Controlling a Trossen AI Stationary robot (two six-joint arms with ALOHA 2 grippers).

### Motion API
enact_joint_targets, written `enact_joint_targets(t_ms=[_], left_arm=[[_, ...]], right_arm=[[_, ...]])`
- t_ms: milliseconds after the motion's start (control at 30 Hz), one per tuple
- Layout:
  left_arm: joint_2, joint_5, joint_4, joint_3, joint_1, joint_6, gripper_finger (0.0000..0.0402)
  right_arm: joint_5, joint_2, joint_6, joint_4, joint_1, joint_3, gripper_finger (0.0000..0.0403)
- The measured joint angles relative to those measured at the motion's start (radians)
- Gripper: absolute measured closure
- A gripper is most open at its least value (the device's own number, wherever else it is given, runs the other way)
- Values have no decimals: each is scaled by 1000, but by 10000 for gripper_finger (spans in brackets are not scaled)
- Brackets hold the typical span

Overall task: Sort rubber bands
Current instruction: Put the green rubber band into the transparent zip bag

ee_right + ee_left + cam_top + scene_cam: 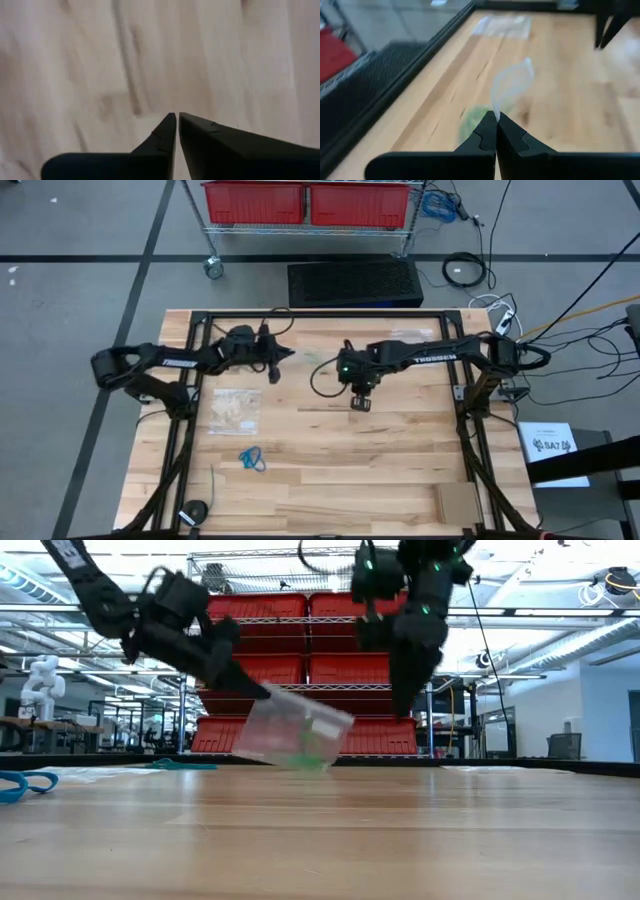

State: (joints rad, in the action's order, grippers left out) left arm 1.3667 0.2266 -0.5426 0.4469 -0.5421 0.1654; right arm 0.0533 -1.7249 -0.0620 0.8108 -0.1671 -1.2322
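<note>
My left gripper [289, 356] is shut on a clear zip bag [296, 734] with light green rubber bands [310, 753] inside, over the far middle of the table. The green cluster [474, 121] shows through the plastic in the left wrist view. My right gripper [360, 402] points down above bare wood to the right of the bag, shut and empty [177, 116]. A bright blue cluster [252, 459] lies loose on the near left of the table. A second clear bag [235, 410] lies flat near the left arm. My left gripper pinches the clear bag by a top edge [495, 106] between its two fingertips, coming slanting down from the table's left. The bag hangs tilted below and beyond the fingers [262, 692]. Its lower corner [322, 767] is close to the table; whether it touches, I cannot tell.
A third clear bag [414, 335] lies near the far edge on the right. A black round object [195, 511] sits at the near left corner and a flat tan piece [458, 502] at the near right. Black frame rails [190, 430] run along the table's sides.
</note>
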Motion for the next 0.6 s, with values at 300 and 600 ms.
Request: enact_joint_targets(t_ms=[300,600], left_arm=[[119,-7,-141,0,-60,24,339],[62,-7,-152,0,-60,-1,229]], right_arm=[[-34,80,-30,0,-92,140,349],[-337,98,-16,122,-142,272,221]])
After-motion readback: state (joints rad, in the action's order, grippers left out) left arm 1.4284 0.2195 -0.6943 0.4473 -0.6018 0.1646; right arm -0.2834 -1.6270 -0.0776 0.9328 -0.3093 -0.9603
